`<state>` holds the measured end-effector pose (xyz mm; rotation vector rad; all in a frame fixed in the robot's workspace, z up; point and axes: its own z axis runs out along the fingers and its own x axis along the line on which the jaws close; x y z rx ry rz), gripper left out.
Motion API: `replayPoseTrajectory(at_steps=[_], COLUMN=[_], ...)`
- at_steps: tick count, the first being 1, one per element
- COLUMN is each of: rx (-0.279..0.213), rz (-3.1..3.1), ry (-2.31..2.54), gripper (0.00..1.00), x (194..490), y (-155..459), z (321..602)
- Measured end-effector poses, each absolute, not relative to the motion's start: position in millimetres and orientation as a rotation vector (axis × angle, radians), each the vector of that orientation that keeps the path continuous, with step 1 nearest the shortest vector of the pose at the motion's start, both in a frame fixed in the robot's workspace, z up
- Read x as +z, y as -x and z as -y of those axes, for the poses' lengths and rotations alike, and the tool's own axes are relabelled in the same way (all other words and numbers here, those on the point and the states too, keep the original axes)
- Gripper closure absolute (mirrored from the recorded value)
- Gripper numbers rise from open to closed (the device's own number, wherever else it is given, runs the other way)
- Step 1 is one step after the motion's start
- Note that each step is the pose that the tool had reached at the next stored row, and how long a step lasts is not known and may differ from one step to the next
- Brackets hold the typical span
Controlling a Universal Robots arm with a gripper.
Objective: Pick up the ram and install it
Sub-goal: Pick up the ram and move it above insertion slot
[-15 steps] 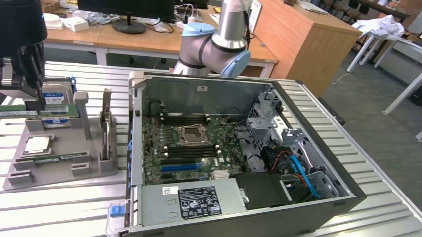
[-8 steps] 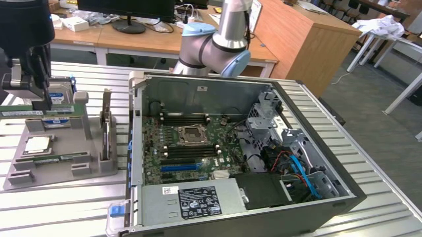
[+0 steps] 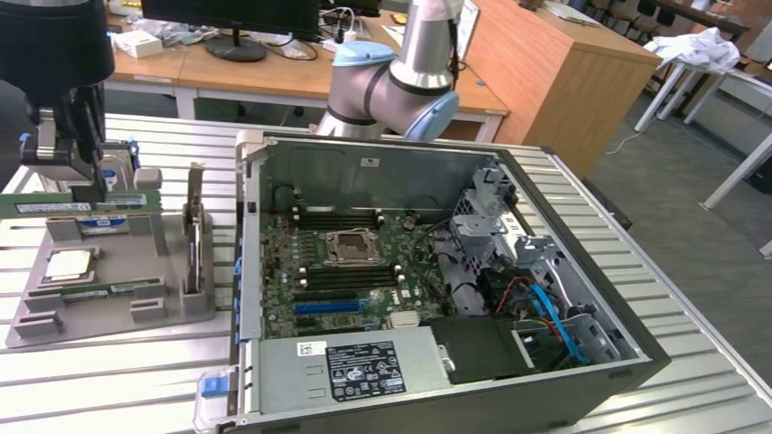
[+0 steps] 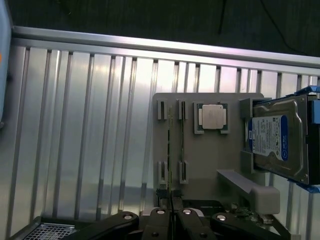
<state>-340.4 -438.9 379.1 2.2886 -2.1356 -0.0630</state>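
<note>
The ram [image 3: 75,206] is a long green stick with a white label. It hangs level just above the back of the grey parts holder [image 3: 108,312] at the exterior view's left. My gripper [image 3: 85,192] is shut on its upper edge. In the wrist view the black fingertips [image 4: 159,222] are pressed together, and the ram [image 4: 170,150] shows edge-on as a thin line over the holder [image 4: 210,165]. The open computer case [image 3: 627,348] lies to the exterior view's right. The black memory slots [image 3: 347,217] on its motherboard sit beside the CPU socket [image 3: 350,244].
On the holder sit a silver CPU chip [image 3: 67,267] [image 4: 212,118], a second green stick [image 3: 115,289] in a front slot and a blue-labelled hard drive [image 4: 277,137]. The ribbed metal table [image 3: 108,380] carries everything. The arm's blue-capped joint [image 3: 386,86] rises behind the case.
</note>
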Motion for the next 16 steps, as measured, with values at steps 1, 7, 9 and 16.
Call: replayPoseTrajectory(at_steps=[1,7,9,16], rx=[-0.063,-0.063,-0.063,-0.063], rz=[2.136,2.136,2.136,2.136], ry=[-2.289,-2.289,-2.289,-2.289], gripper=[0.88,0.88,0.88,0.88], x=[379,379,379,379], y=[339,330,327,318], z=[439,439,439,439])
